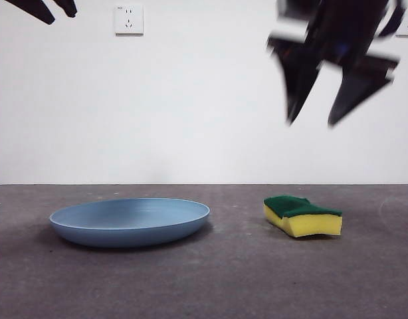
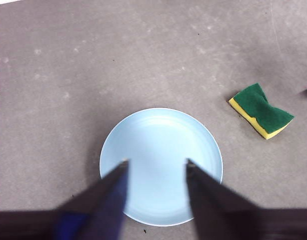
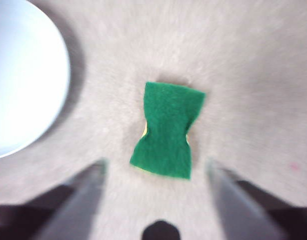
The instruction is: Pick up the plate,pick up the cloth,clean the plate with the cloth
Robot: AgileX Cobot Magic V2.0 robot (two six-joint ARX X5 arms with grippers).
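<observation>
While both arms hang above the grey table (image 1: 217,279), nothing on it is held. At the top left corner of the front view, the left gripper (image 1: 54,10) shows only as two black tips, high over the plate; in its own wrist view its jaws stand apart, with the plate's pale middle visible between them and no contact with it. Below, the light-blue plate (image 1: 129,222) sits flat on the table, rim up and empty. A white wall socket (image 1: 128,19) is fixed to the wall behind, above the plate.

Further right, apart from the plate, the sponge (image 1: 302,215) lies on the table with its dark green scouring layer on top and the yellow foam beneath, its edges wavy. Above it and a little to the right, the right gripper (image 1: 331,119) appears big, dark and blurred, its two jaws pointing down and spread wide, well clear of the sponge. From the right wrist view the sponge (image 3: 167,130) lies on the table beyond the open jaws, with the plate's edge (image 3: 53,100) off to one side. That picture is blurred as well.
</observation>
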